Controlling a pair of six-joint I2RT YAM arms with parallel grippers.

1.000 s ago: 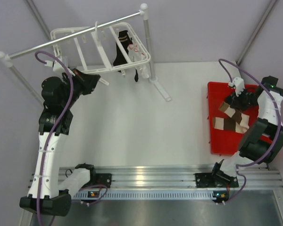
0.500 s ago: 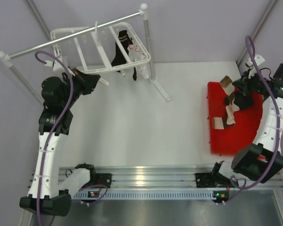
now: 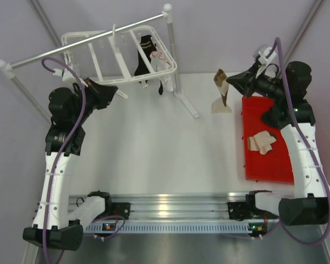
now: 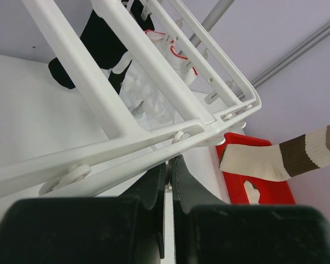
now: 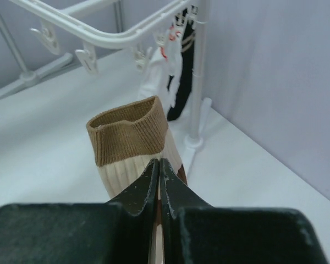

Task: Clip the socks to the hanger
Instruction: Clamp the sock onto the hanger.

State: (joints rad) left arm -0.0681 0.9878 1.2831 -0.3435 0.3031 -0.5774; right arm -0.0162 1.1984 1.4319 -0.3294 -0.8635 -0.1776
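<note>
I am clenching my right gripper [image 5: 158, 165] on the cream and brown sock [image 3: 222, 91], pinching the cream ribbing just below its brown cuff. The sock is hanging limp from my fingers above the far edge of the counter [image 3: 154, 143], toward the right, with the cuff on top. It is dangling just left of the far corner of the red tray [image 3: 278, 165], which is lying along the right edge. A second patched sock [image 3: 262, 142] is lying crumpled in that tray.

The hanger [image 4: 154, 59] is hanging over the far left corner, under a grey rail [image 3: 88, 39] with white ball ends. A black sock [image 3: 143, 58] is already dangling from the hanger's right part, with a small white and red item [image 3: 161, 57] clipped just beside it.

I am reaching my left gripper [image 4: 168, 164] up to the hanger's near rail. Its fingers are pressing almost together with only a thin slit between them. They seem to be nipping that rail, though the rail itself is hiding the tips, so I am not certain of the hold.

The held sock and the hanger are well apart, with open counter between them.
</note>
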